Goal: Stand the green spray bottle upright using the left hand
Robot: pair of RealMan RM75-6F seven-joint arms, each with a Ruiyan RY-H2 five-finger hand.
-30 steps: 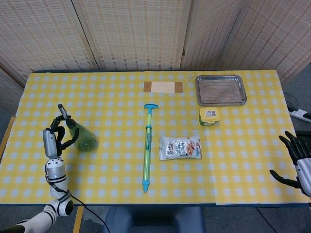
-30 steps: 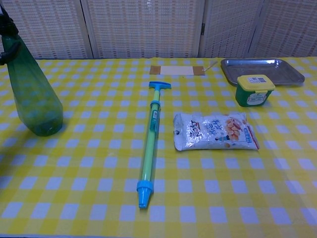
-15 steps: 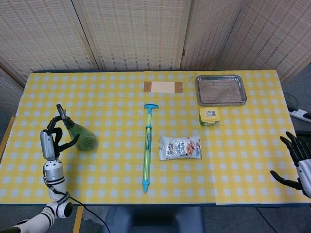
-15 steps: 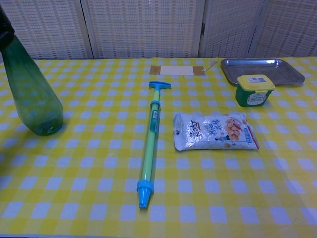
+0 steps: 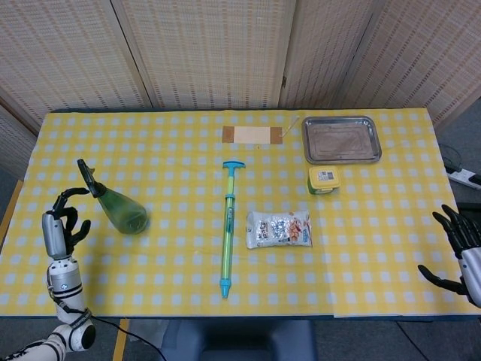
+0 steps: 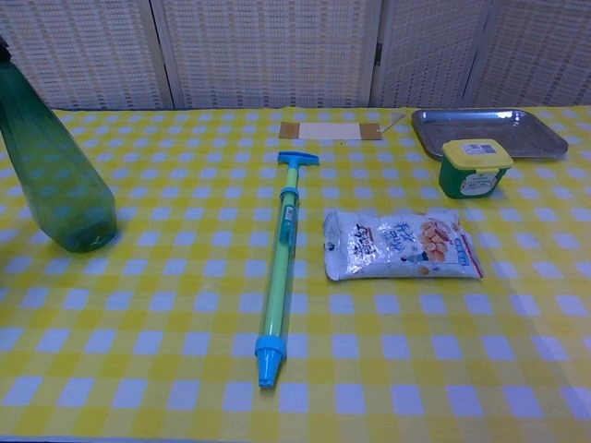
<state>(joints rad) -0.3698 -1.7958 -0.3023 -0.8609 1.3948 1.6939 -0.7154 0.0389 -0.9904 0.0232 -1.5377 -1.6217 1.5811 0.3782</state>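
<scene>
Backing off toward the table's left edge, my left hand [image 5: 62, 226] has released the green spray bottle [image 5: 120, 210], upright nearby; my right hand [image 5: 460, 244] hangs spread, empty, over the right edge.

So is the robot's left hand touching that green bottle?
Barely, if at all. The head view shows a left fingertip right at the neck of the upright green spray bottle.

The left hand [image 5: 63, 227] is seen at the lower left of the head view, raised on its upright forearm with the fingers loosely curled and nothing held. The right hand [image 5: 460, 248] is seen at the lower right edge, its fingers spread apart and nothing gripped.
</scene>
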